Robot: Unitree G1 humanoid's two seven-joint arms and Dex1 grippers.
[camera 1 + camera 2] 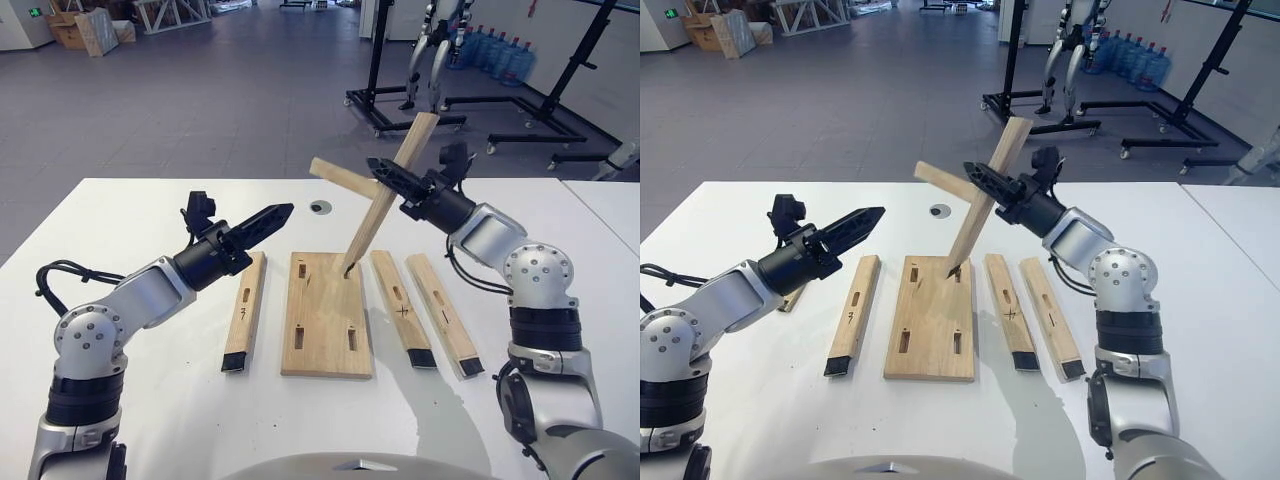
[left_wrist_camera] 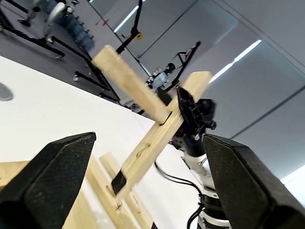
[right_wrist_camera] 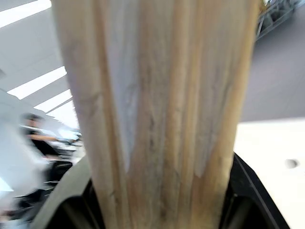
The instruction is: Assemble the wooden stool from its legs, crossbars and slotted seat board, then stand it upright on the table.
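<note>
The slotted seat board lies flat on the white table. My right gripper is shut on a wooden leg that has a crossbar fitted across it. The leg is tilted, and its dark lower end hangs in the air above the board. In the right wrist view the leg sits between the fingers. My left gripper hovers open and holds nothing, left of the board and pointing toward the leg.
One loose leg lies left of the board and two more lie to its right. Another wooden piece shows behind my left arm. A round hole is in the table beyond the board.
</note>
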